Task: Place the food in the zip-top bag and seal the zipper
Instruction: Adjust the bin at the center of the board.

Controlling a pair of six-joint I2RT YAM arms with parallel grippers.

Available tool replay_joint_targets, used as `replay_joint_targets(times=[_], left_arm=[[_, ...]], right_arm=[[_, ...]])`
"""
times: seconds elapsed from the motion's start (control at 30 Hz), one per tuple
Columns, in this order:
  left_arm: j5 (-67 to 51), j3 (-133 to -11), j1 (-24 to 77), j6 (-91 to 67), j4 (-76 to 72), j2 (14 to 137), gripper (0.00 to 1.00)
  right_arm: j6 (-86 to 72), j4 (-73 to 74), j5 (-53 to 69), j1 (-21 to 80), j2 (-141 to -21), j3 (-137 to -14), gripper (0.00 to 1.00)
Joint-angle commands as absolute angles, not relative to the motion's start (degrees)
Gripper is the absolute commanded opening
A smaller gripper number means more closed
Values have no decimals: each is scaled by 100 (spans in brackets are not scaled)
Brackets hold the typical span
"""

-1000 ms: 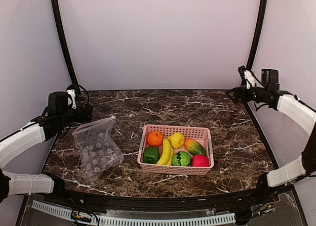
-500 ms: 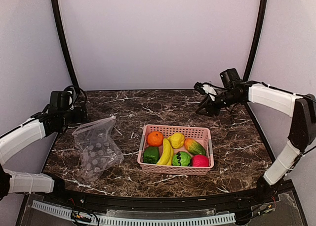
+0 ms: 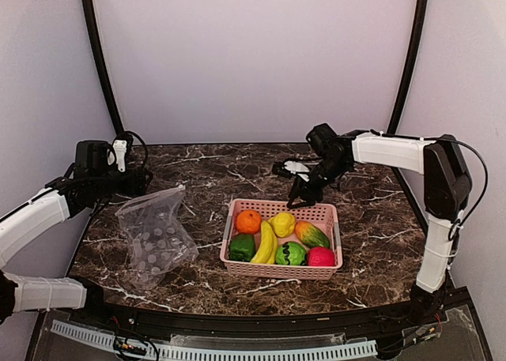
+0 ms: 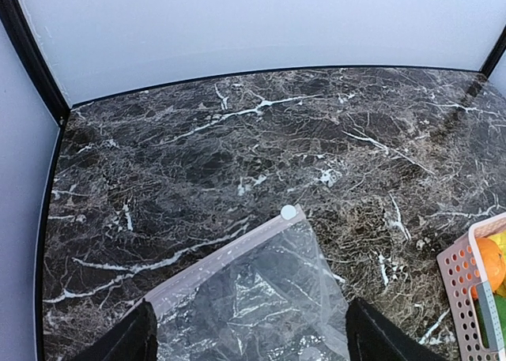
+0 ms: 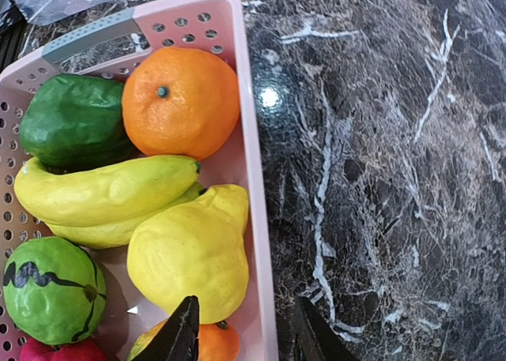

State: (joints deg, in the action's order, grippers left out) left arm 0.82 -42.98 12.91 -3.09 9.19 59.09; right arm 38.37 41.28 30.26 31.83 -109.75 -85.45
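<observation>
The food lies in a pink basket (image 3: 330, 216): orange (image 3: 248, 220), lemon (image 3: 283, 223), banana (image 3: 266, 243), green pepper (image 3: 242, 248), melon (image 3: 291, 253), red-pink fruit (image 3: 321, 257), mango (image 3: 311, 235). My right gripper (image 3: 299, 189) hangs over the basket's far rim (image 5: 251, 179), open. One finger is above the lemon (image 5: 190, 254), the other outside the wall. The clear dotted zip-top bag (image 3: 156, 238) lies flat to the left, empty. Its zipper (image 4: 217, 263) runs slantwise, ending in a white slider (image 4: 288, 212). My left gripper (image 4: 249, 341) is open above the bag's mouth end.
Dark marble tabletop (image 3: 213, 171) with black frame posts at both back corners (image 3: 99, 61). The basket's grey handle (image 5: 87, 37) faces the bag. Pale walls close in the back and the sides.
My right arm swung in from the far right to the basket's far rim, and its jaws narrowed. The left arm shifted slightly near the bag. Bag and food stayed put.
</observation>
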Motion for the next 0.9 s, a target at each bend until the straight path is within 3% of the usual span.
replay_joint_targets(times=[0.0, 0.43, 0.87], left_arm=[[-147, -4325, 1274, -37, 960, 5883, 80], [-96, -4290, 1274, -35, 934, 5822, 81], [93, -4293, 1274, -93, 947, 5867, 80]], right_arm=[[3931, 4449, 2768, 3188, -11265, -8841, 36], [3597, 4516, 2300, 3123, -11370, -8897, 1], [1462, 3614, 1859, 1510, -10532, -8010, 0]])
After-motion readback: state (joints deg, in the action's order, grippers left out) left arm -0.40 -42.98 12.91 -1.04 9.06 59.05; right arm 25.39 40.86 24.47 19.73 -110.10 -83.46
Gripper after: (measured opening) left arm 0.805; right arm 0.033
